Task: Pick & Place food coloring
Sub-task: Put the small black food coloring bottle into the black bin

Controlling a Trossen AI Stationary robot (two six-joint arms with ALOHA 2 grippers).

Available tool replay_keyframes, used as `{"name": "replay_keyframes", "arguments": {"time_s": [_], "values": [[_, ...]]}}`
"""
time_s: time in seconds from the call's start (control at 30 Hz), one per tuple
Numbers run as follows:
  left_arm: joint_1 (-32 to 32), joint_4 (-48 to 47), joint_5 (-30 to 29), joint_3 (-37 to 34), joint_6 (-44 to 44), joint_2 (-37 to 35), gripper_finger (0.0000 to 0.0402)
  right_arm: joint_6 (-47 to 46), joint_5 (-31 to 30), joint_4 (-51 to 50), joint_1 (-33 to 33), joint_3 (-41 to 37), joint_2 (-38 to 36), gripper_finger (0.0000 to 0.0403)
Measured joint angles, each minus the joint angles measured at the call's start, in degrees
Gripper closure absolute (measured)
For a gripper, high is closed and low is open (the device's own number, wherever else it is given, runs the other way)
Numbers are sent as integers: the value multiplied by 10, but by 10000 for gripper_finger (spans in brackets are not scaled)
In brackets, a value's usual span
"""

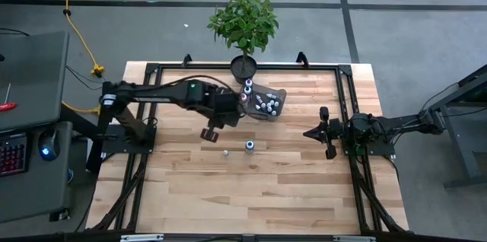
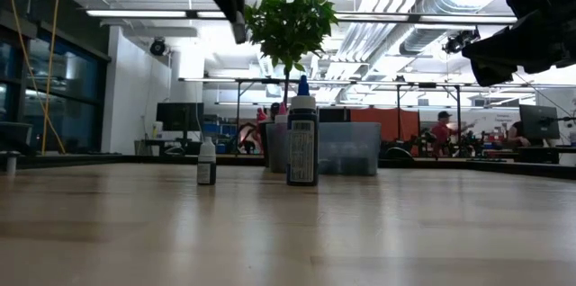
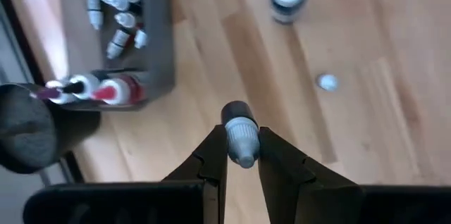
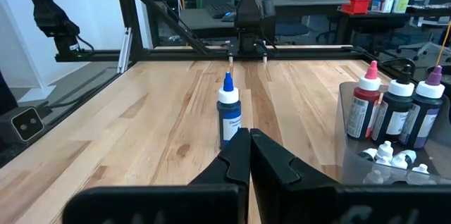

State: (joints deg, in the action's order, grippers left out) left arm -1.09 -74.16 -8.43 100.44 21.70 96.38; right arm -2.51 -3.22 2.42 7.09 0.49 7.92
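One tiny bottle (image 3: 241,134) sits pinched in the left gripper (image 3: 242,155) at the bin's (image 1: 275,109) eight o'clock — light, rigid, slippery, best gripped mid-body; right gripper (image 4: 249,155) clenched empty.

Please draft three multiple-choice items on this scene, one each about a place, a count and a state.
1. Where is the bin?
A. beside the plant pot
B. at the table's near edge
C. under the right gripper

2. How many bottles stand loose on the open table?
A. none
B. two
C. five

3. What is the left gripper doing?
A. hanging open and empty
B. holding a small bottle
C. resting inside the bin

Answers: 1 A, the bin sits just right of the pot. 2 B, a blue-capped bottle and a small white-capped one. 3 B, its fingers pinch a small bottle above the table.
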Motion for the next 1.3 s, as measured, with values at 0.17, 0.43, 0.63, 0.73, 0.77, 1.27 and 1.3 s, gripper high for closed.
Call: {"name": "replay_keyframes", "arguments": {"time_s": [0.17, 0.43, 0.63, 0.73, 0.77, 1.27, 1.3], "values": [[21, 5, -33, 43, 21, 54, 349, 0, 0, 0, 0, 0, 0, 400], [43, 22, -108, 131, 72, 150, 349, 0, 0, 4, 0, 0, 2, 401], [54, 54, -117, 198, 99, 209, 349, 0, 0, 0, 0, 0, 8, 401], [64, 61, -119, 226, 101, 234, 349, 0, 0, 0, 0, 0, 11, 400], [68, 72, -120, 235, 100, 243, 349, 0, 0, 0, 0, 0, 11, 400], [102, 85, -79, 267, 110, 300, 349, 0, 0, 0, 0, 0, 11, 400], [105, 96, -73, 267, 108, 302, 349, 0, 0, 0, 0, 0, 11, 400]]}}
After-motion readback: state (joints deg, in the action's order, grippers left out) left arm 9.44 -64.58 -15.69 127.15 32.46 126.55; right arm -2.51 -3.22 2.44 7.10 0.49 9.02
